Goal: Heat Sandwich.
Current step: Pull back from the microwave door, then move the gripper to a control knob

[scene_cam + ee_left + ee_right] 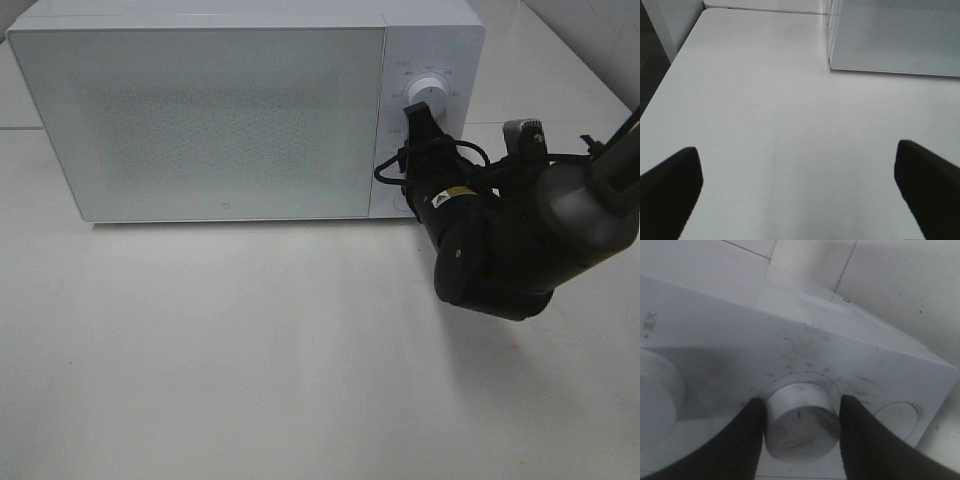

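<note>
White glossy microwave point(200, 120), right claw point(801, 404) clamped on round smooth dial point(800, 427) — left claw point(796, 152) spread wide.

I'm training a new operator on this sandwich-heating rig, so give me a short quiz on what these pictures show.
1. True or false: the microwave's door is shut.
2. The right pincer is closed around: A the door handle, B the lower knob, C a plate.
3. Fill in: the left pincer hangs ___ above the table, holding nothing.
Key: 1 true; 2 B; 3 open.
</note>
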Robot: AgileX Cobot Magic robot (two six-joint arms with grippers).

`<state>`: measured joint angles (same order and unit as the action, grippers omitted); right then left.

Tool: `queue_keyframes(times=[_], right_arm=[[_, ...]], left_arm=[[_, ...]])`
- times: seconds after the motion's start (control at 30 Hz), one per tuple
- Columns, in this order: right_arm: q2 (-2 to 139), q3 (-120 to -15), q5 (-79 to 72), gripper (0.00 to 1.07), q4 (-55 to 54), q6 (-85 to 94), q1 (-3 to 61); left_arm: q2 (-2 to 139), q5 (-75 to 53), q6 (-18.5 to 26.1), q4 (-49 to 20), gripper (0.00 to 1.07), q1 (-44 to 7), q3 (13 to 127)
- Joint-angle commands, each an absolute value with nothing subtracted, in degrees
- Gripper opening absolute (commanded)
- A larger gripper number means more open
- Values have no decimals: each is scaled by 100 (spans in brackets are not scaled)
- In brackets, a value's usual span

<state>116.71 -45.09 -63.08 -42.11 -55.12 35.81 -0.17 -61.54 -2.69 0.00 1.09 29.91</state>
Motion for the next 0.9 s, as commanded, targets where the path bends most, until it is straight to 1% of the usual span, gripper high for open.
queue_keyframes(times=[0.03,0.33,0.9], right_arm=[[11562,-4635,-7036,19,-3890,-6423,3558],[11562,-4635,-7248,19,-3890,-7832,3558],[11562,-4629,-7248,21,-3787,-7907,3558]], left_arm=[[-132,-6108,-269,-40,100,126,2968],[-132,-6108,-269,-40,100,126,2968],[-132,-6108,-269,-40,100,126,2968]])
